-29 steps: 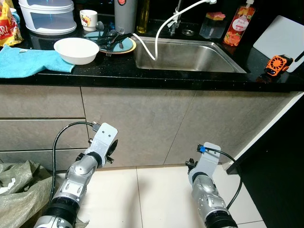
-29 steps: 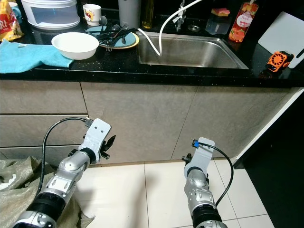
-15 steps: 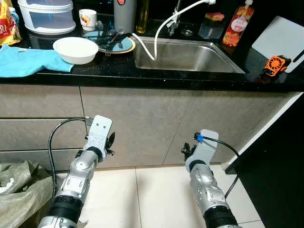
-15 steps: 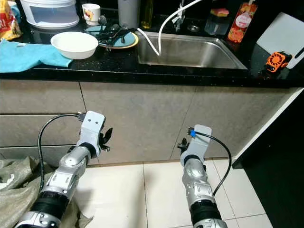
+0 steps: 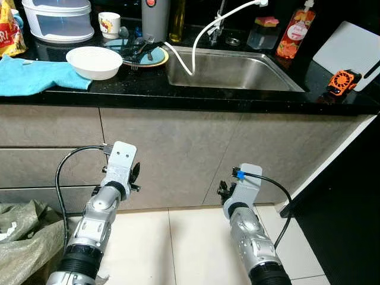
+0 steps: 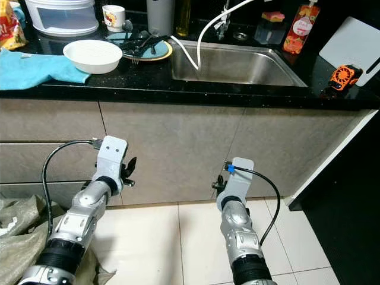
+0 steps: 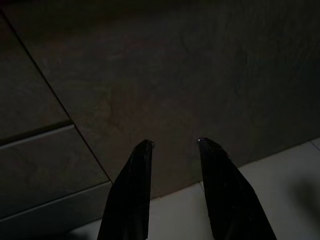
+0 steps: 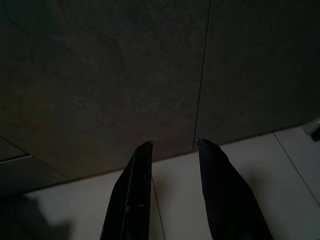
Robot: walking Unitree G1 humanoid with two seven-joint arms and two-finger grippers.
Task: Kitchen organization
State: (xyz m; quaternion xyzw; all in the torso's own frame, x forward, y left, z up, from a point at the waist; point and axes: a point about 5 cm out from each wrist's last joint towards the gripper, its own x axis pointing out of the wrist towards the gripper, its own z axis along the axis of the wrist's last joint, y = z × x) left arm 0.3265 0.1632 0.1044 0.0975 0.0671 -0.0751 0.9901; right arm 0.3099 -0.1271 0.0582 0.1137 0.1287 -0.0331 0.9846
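Both arms hang low in front of the grey cabinet doors (image 5: 178, 154), below the black counter (image 5: 148, 92). My left gripper (image 7: 174, 144) is open and holds nothing, pointing at a cabinet panel above the floor tiles. My right gripper (image 8: 173, 144) is also open and holds nothing, facing the seam between two doors. On the counter stand a white bowl (image 5: 94, 62), a plate (image 5: 159, 58) heaped with dark cutlery, a mug (image 5: 109, 24) and a blue towel (image 5: 35, 76). The steel sink (image 5: 231, 70) has a white hose (image 5: 195, 44) drooping into it.
A white lidded container (image 5: 57, 19) and a grey canister (image 5: 155, 18) stand at the back left. A red bottle (image 5: 295, 32), a white cutting board (image 5: 347, 47) and an orange gadget (image 5: 340, 82) sit right of the sink. A crumpled sack (image 5: 24, 237) lies on the floor at left.
Both arms have drifted to the left and slightly upward; the right wrist moved farthest. The counter items stay where they were.
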